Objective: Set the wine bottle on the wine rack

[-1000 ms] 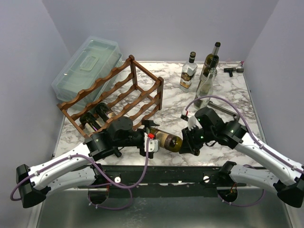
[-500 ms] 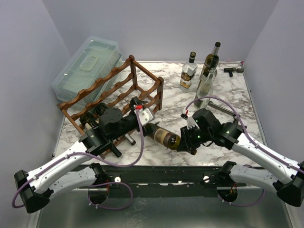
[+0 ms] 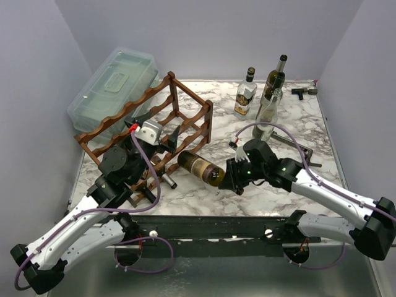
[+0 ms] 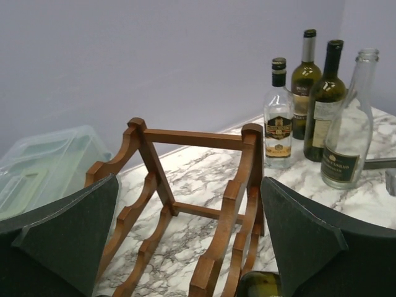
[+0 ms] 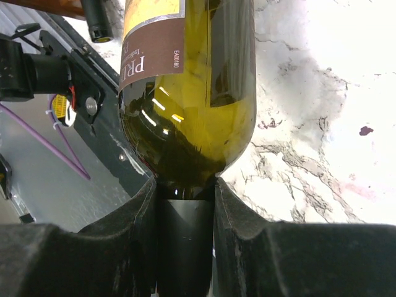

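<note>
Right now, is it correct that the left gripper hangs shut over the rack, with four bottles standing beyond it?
Not quite: the left gripper is open, fingers wide apart in the left wrist view; it hangs over the rack, four bottles standing beyond it.

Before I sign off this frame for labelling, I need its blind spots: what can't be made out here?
wine bottle neck: top view, inside the right pincer; right wrist view, cut by the bottom edge.
Bottles in the wine rack: count hidden by the left arm, top view.
label wording: cropped in right wrist view, too small from above.
right pincer pad contact: masked by the fingers, right wrist view.
</note>
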Controlling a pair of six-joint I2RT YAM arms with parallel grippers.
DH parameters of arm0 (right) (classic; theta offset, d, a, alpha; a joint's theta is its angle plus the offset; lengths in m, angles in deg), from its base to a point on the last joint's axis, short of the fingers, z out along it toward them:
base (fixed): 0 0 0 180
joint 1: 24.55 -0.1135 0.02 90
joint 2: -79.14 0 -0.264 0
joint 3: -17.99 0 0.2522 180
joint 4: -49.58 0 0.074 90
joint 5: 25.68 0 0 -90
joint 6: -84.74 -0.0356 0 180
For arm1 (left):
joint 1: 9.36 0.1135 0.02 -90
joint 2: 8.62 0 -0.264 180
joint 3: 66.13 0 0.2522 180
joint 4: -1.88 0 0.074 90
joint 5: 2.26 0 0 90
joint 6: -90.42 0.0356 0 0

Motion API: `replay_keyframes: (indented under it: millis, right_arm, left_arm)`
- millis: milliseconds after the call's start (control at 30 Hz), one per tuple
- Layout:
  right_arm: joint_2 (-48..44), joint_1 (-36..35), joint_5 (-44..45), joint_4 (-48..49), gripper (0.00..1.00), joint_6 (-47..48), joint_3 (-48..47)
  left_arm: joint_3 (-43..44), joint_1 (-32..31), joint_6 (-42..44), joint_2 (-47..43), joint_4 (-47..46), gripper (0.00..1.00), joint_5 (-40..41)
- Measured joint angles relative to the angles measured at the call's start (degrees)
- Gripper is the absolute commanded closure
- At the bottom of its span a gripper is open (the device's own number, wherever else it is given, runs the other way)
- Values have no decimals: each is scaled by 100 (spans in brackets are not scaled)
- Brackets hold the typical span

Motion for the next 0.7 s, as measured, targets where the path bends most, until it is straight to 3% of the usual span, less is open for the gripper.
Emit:
replay_keyframes:
  millis: [267, 700]
  right_arm:
    - [391, 0, -4, 308, 99, -33, 52]
    - [382, 0, -4, 1648, 99, -190, 802]
  left_arm:
    - [-116, 2, 35, -35, -151, 1, 387]
    - [-149, 2, 72, -35, -153, 1, 450]
